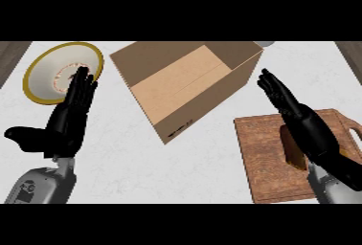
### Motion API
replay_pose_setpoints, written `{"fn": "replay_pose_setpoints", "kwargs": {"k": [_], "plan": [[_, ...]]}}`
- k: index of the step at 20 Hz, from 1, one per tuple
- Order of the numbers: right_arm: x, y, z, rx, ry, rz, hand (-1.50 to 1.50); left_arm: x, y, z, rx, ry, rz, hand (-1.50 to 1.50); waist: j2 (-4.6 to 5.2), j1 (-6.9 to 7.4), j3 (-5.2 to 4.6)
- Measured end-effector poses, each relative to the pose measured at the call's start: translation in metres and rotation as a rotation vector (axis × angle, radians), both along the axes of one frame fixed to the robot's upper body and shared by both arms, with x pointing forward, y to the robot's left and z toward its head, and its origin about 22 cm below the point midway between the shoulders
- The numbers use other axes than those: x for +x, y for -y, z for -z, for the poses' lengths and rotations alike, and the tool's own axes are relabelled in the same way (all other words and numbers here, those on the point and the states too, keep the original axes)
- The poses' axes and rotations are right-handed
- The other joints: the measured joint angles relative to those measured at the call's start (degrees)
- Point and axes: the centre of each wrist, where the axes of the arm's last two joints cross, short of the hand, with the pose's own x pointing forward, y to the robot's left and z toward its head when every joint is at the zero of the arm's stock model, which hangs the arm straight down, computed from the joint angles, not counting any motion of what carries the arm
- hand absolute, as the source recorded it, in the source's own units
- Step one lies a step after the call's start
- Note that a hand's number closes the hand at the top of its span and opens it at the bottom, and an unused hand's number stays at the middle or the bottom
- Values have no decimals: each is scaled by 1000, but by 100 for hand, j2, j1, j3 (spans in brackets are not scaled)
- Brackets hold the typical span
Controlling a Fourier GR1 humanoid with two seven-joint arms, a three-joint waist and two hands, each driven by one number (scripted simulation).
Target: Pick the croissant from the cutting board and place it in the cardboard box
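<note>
At your far left sits a round plate (44, 76), white inside with a yellow rim, close to the counter's (141, 162) left edge. Your left hand (69, 115) rises in front of it, matte black, fingers straight and together, thumb out to the side, holding nothing; its fingertips overlap the plate. In the middle, the cardboard box (185, 83) is plain brown, open on top and turned at an angle, with bare counter between it and each hand. The counter is pale, faintly marbled stone with a darker strip at each upper corner. To the right lies a brown wooden cutting board (265, 158) with a rounded handle. Your right hand (300, 117) stretches over it, fingers straight, empty. The croissant (292, 153) lies on the board, partly hidden under that hand.
</note>
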Motion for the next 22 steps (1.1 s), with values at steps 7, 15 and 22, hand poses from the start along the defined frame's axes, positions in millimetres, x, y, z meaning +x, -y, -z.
{"fn": "replay_pose_setpoints", "kwargs": {"k": [7, 15, 22], "plan": [[-10, 85, 10, -51, -131, 12, -150, -13, -73, 24, 284, -148, -197, 0, 35, -47, -79], [-41, 188, 46, -183, -154, 32, -150, -28, -111, 42, 426, -270, -278, 0, 105, -16, -54], [-49, 248, 41, -296, -97, 116, -150, -24, -118, 47, 462, -283, -278, 0, 100, 94, -57]]}}
